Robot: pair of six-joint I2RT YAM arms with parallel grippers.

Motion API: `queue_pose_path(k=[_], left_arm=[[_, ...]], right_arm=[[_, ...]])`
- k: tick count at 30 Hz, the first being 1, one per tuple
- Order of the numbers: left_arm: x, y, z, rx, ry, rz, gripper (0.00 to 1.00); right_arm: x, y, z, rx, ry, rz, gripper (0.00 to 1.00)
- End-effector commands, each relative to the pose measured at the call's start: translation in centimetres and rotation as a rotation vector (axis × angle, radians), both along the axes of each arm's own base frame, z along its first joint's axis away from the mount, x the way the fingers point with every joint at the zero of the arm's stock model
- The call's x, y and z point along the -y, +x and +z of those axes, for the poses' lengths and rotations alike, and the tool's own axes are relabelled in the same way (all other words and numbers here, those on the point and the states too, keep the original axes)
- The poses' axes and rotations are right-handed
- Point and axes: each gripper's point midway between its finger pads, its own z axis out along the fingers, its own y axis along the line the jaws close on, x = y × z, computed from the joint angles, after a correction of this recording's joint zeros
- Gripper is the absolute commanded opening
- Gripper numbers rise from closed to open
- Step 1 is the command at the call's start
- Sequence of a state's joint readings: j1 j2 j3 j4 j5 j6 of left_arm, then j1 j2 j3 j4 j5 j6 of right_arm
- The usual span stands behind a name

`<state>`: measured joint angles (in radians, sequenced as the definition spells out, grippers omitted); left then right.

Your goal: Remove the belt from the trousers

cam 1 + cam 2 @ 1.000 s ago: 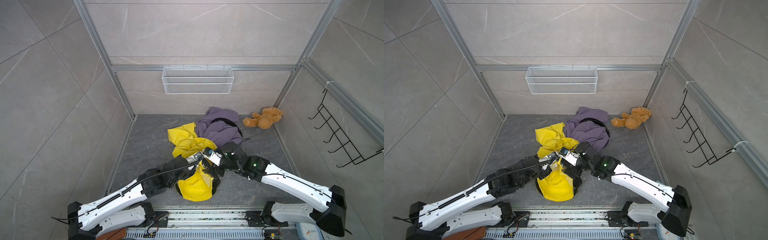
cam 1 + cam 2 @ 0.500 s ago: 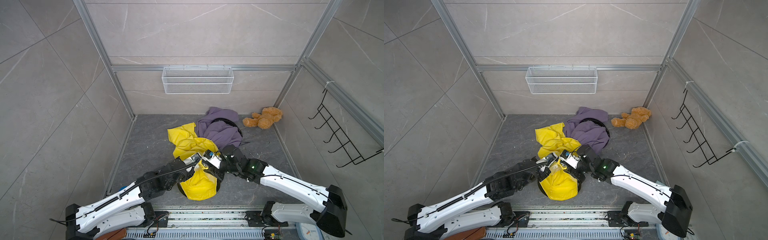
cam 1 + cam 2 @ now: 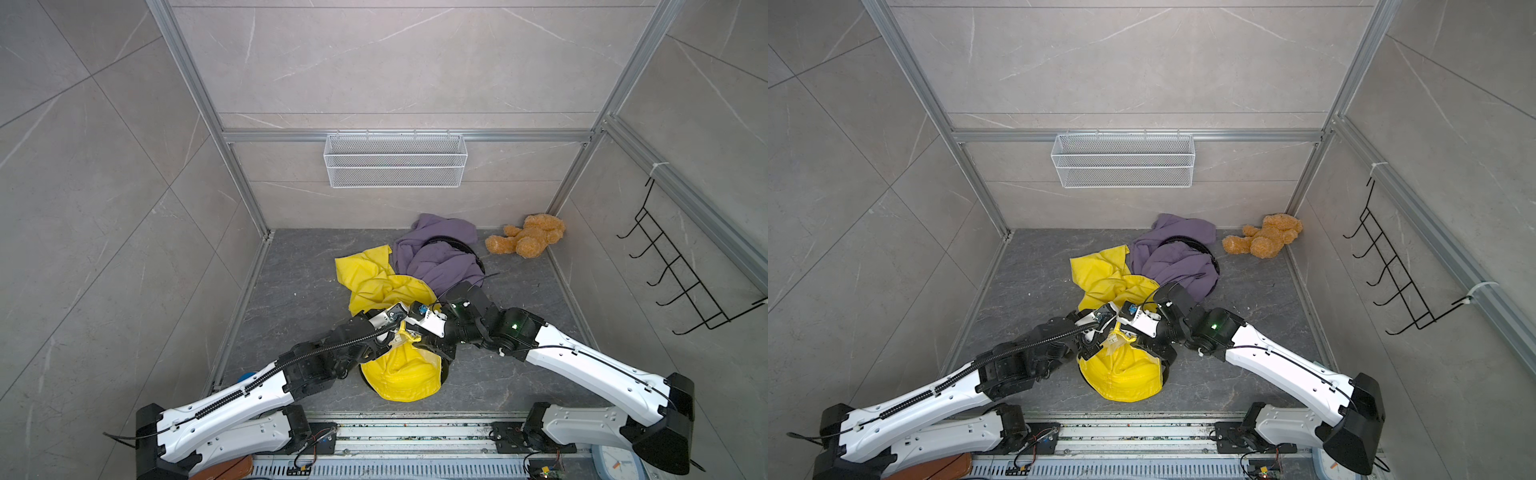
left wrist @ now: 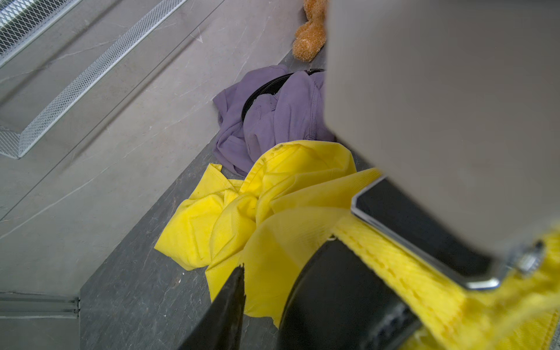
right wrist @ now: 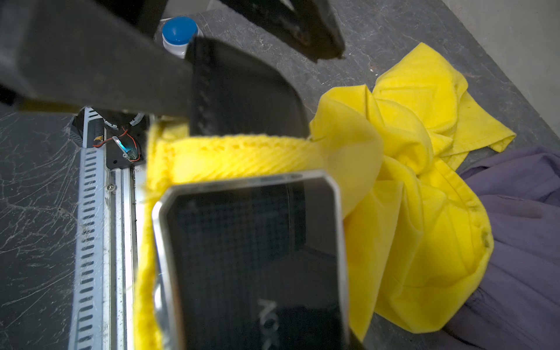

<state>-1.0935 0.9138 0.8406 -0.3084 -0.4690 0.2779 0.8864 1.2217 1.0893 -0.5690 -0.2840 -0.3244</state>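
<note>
Yellow trousers [image 3: 399,374] lie crumpled on the dark floor, and their waistband is lifted where my two grippers meet. A black belt [image 5: 242,100] runs through the waistband and ends in a silver-framed black buckle [image 5: 251,257]. My right gripper [image 3: 430,343] is shut on that buckle; the buckle hides its fingers in the right wrist view. My left gripper [image 4: 266,309] stands open beside the belt strap [image 4: 333,303]. One thin finger [image 4: 227,309] is clear of the cloth. In both top views the grippers almost touch over the waistband [image 3: 1113,338].
Purple trousers [image 3: 436,253] with another black belt lie behind the yellow ones. A teddy bear [image 3: 525,241] sits at the back right. A wire basket [image 3: 395,162] hangs on the back wall, and a hook rack [image 3: 681,286] on the right wall. A blue-capped bottle [image 5: 180,33] stands near the front rail.
My right gripper has closed on the buckle. My left gripper, shut before, has opened. The yellow waist bundle has shifted slightly under both arms.
</note>
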Motion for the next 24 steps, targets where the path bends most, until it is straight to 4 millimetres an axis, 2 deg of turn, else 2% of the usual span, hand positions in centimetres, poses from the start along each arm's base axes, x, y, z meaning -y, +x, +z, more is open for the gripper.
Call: queue_pose_path(k=[1, 4, 5, 8, 9, 11, 14, 16, 19, 24], left_arm=[[0.7, 0.5, 4.2, 0.090, -0.082, -0.009, 0.25], [1.2, 0.1, 4.8, 0.087, -0.114, -0.043, 0.01], [1.4, 0.0, 4.9, 0.086, -0.119, -0.048, 0.00], [1.3, -0.1, 4.9, 0.063, -0.146, -0.035, 0.00], [1.2, -0.1, 4.8, 0.048, -0.162, -0.025, 0.00], [1.0, -0.3, 4.6, 0.018, -0.205, -0.008, 0.00], [1.1, -0.6, 4.5, -0.007, -0.259, 0.004, 0.00], [1.2, -0.6, 4.5, -0.014, -0.278, 0.008, 0.00], [1.7, -0.6, 4.4, -0.020, -0.293, 0.000, 0.00], [2.2, -0.5, 4.0, -0.023, -0.300, 0.002, 0.00]], right_arm=[[-1.2, -1.1, 2.9, 0.041, 0.074, 0.096, 0.11], [-1.1, -1.1, 2.4, 0.033, 0.068, 0.094, 0.13], [-1.1, -1.1, 2.3, 0.028, 0.067, 0.096, 0.17], [-0.7, -1.1, 2.6, 0.039, 0.069, 0.083, 0.56], [-0.4, -1.2, 3.2, 0.050, 0.080, 0.081, 0.64], [0.1, -2.1, 4.9, 0.067, 0.129, 0.099, 0.72], [0.6, -4.2, 7.1, 0.040, 0.192, 0.156, 0.76], [0.7, -4.5, 7.9, 0.020, 0.198, 0.153, 0.76], [0.5, -3.2, 7.6, 0.015, 0.193, 0.084, 0.75], [-0.5, -1.0, 5.6, -0.036, 0.166, -0.029, 0.67]])
